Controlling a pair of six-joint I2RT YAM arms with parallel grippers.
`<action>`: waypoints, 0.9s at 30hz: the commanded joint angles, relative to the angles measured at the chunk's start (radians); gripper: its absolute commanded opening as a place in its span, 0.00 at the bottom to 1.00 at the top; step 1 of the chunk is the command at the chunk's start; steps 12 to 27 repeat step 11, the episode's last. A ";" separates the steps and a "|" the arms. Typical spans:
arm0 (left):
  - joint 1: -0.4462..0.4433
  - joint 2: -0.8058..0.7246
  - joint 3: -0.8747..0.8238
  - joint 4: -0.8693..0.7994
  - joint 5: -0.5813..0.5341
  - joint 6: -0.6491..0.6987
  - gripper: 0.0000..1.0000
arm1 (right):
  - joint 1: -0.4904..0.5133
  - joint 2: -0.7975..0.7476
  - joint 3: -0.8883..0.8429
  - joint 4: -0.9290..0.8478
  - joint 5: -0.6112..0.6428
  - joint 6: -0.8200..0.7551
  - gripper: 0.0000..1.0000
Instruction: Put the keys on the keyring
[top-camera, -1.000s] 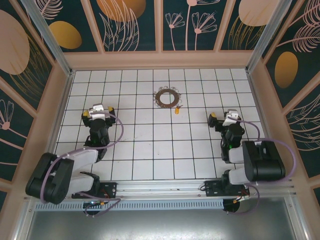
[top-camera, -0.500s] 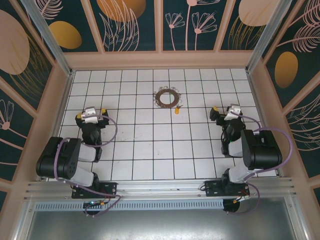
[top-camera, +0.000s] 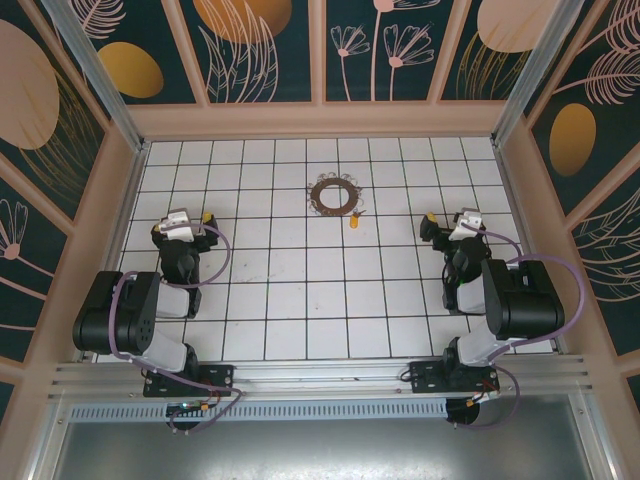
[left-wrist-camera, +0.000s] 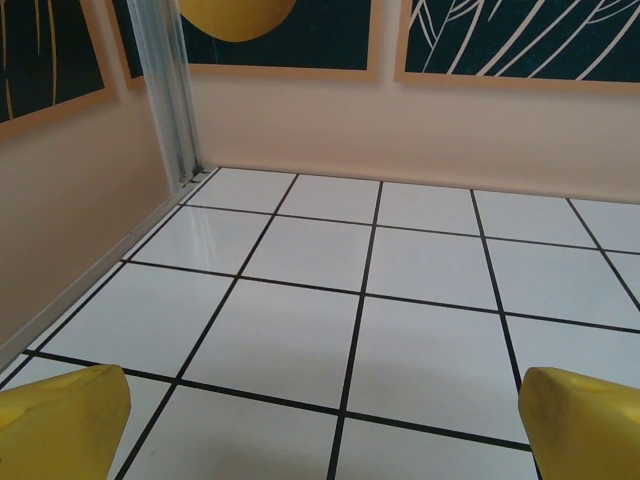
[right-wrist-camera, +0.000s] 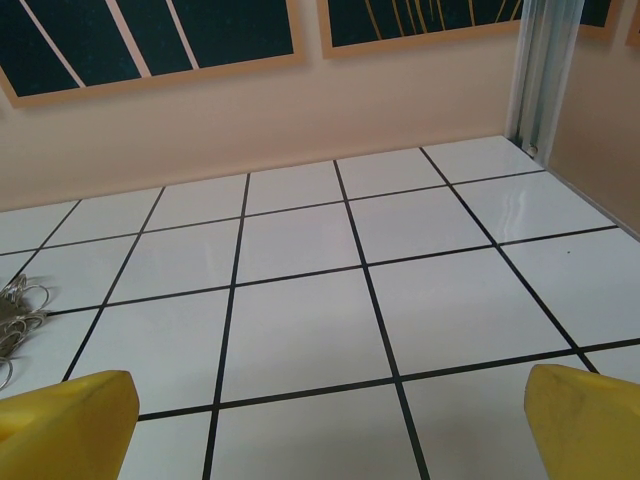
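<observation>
The keyring (top-camera: 334, 195) is a thin dark-brown ring with silvery bits round its rim, lying flat on the white tiled floor at the middle back. The keys (top-camera: 355, 221), one tiny orange-yellow piece, lie just off its lower right edge, apart from it. My left gripper (top-camera: 182, 221) hovers far to the left of both, open, its yellow fingertips (left-wrist-camera: 62, 420) wide apart over bare tile. To the right of the key, my right gripper (top-camera: 454, 217) is open too, with nothing between its fingertips (right-wrist-camera: 590, 420). Silvery loops of the keyring (right-wrist-camera: 16, 308) show at the right wrist view's left edge.
Pale walls with dark leaf-patterned panels (top-camera: 262, 45) close in the floor on three sides. Metal corner posts (left-wrist-camera: 172, 90) stand at the back corners. A metal rail (top-camera: 320, 375) carrying the arm bases runs along the near edge.
The left gripper has shifted slightly to the left. The right arm has reached forward a little. Ring and key have not moved.
</observation>
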 joint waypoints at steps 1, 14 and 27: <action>0.005 0.001 0.015 0.008 0.015 -0.019 0.99 | 0.011 0.004 0.006 0.021 0.022 -0.006 0.99; 0.004 -0.001 0.014 0.009 0.015 -0.019 0.99 | 0.000 0.004 0.014 0.005 0.010 0.000 0.99; 0.004 -0.001 0.014 0.009 0.015 -0.019 0.99 | 0.000 0.004 0.014 0.005 0.010 0.000 0.99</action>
